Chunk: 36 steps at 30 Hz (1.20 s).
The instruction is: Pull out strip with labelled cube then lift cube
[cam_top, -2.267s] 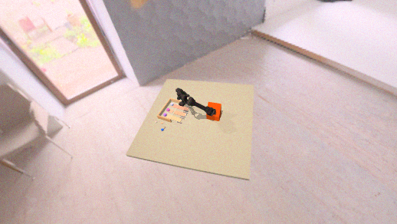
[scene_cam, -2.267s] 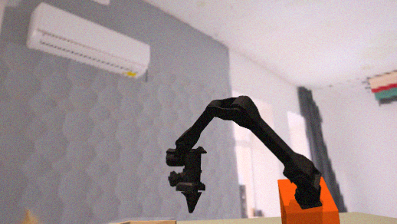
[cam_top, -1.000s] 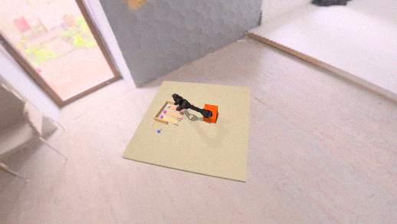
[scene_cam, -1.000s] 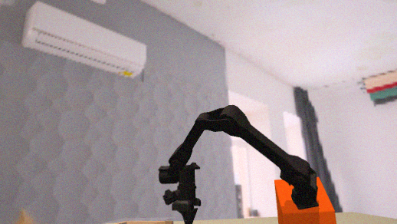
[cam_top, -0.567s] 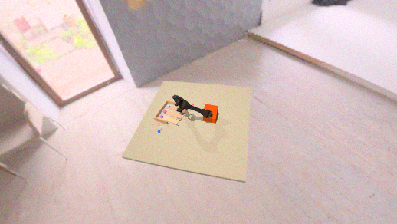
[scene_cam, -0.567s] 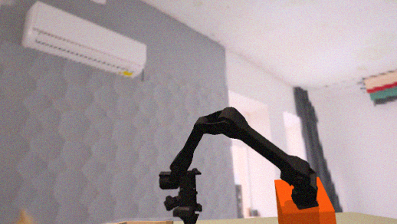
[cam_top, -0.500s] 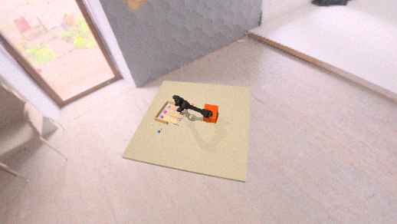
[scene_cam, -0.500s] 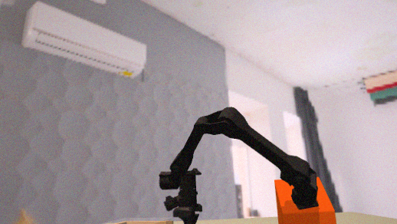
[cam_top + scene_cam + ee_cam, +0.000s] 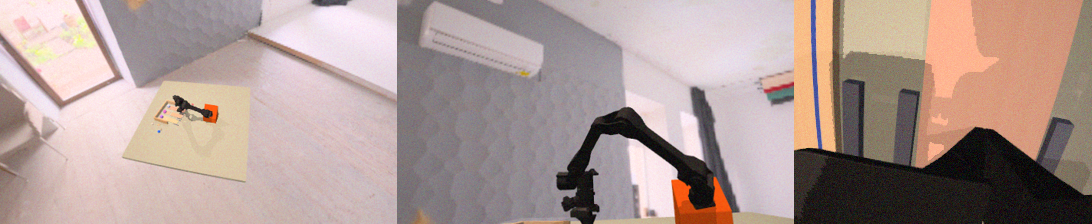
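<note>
A big tan mat [image 9: 214,153] [image 9: 753,218] fills the middle of the top view. A black arm [image 9: 197,109] [image 9: 661,147] reaches left from an orange block [image 9: 210,108] [image 9: 723,199]. The wooden tray [image 9: 161,121] [image 9: 544,222], left of center, has the strips [image 9: 175,114] in it. In the wrist view, a pink strip [image 9: 1014,95] is center to right, and a blue-lined strip [image 9: 825,75] is far left. The pincer [image 9: 179,110] [image 9: 587,220] [image 9: 982,137] is pinched shut, with nothing seen in it. I cannot tell which cube has the label.
</note>
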{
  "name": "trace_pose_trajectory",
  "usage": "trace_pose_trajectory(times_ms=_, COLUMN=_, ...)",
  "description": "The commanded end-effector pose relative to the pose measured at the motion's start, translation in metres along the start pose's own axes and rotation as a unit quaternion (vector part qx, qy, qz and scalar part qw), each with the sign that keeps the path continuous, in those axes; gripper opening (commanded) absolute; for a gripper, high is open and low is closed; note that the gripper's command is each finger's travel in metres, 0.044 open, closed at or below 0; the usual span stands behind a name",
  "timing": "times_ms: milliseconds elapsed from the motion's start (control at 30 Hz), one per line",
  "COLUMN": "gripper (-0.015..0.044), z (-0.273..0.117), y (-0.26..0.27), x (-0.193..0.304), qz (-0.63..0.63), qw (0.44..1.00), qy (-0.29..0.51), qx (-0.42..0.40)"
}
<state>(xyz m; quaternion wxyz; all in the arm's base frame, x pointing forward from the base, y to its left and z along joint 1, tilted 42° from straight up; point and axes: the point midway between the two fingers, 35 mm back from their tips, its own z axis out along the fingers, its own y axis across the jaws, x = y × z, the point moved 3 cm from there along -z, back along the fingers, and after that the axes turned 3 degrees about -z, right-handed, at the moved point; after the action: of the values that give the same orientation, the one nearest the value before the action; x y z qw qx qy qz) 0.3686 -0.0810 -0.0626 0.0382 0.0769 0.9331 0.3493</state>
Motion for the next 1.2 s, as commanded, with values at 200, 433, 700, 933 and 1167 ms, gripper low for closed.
trace_pose_trajectory(times_ms=200, gripper=0.0000, z=0.0010, y=0.0006, x=0.0002, qz=0.003, qw=1.000, qy=-0.001, qx=-0.003)
trace_pose_trajectory(times_ms=433, gripper=0.0000, z=0.0017, y=0.0006, x=0.0002, qz=0.003, qw=1.000, qy=-0.001, qx=-0.003)
trace_pose_trajectory(times_ms=700, gripper=0.0000, z=0.0025, y=0.0007, x=0.0002, qz=0.003, qw=1.000, qy=-0.001, qx=-0.003)
trace_pose_trajectory(times_ms=933, gripper=0.0000, z=0.0032, y=0.0007, x=0.0002, qz=0.003, qw=1.000, qy=-0.001, qx=-0.003)
trace_pose_trajectory(times_ms=1167, gripper=0.0000, z=0.0037, y=0.0007, x=0.0012, qz=0.003, qw=1.000, qy=-0.001, qx=-0.003)
